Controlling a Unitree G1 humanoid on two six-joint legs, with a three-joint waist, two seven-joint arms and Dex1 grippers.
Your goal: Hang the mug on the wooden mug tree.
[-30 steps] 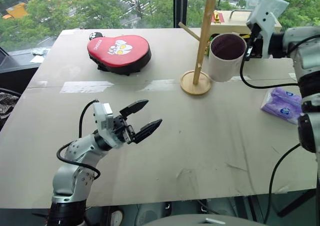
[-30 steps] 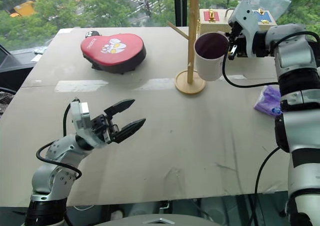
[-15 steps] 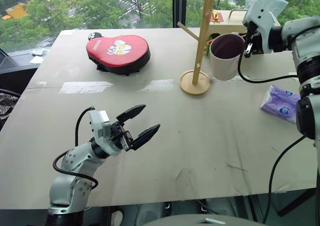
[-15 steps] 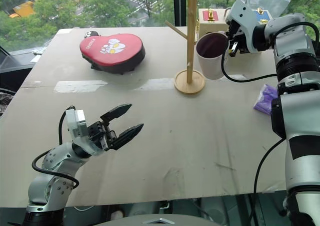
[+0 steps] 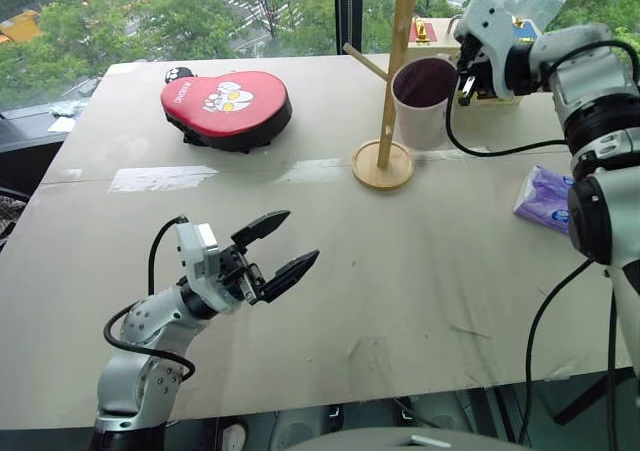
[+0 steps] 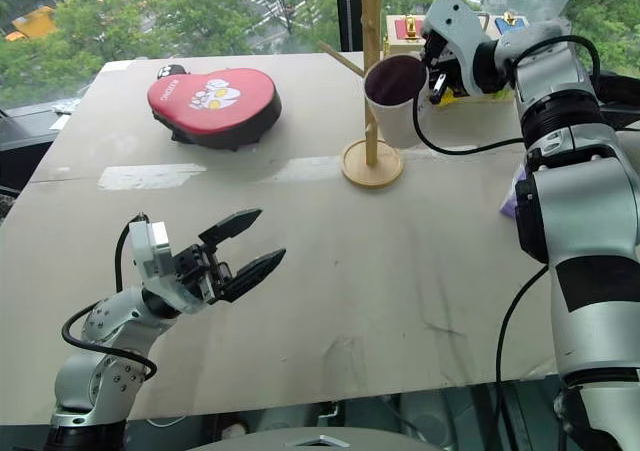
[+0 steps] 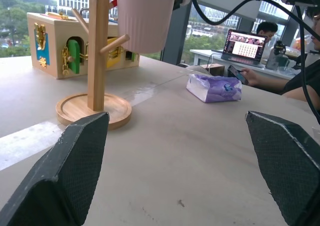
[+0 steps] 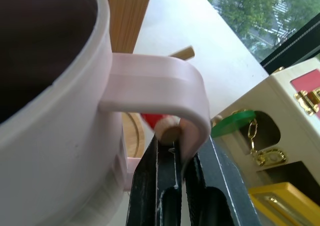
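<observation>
mug (image 8: 55, 110) handle pinched — black tool (image 8: 172, 186), peg tip

A pale table (image 5: 400, 271) fills the frame, with strips of clear tape (glinting) across its middle. On it: a red heart-shaped pad (image 5: 226, 107) at upper left, the wooden mug tree (image 5: 386, 121) at upper centre, a wooden box (image 6: 470, 61) at upper right, and a purple tissue pack (image 5: 548, 197) at the right edge.
</observation>
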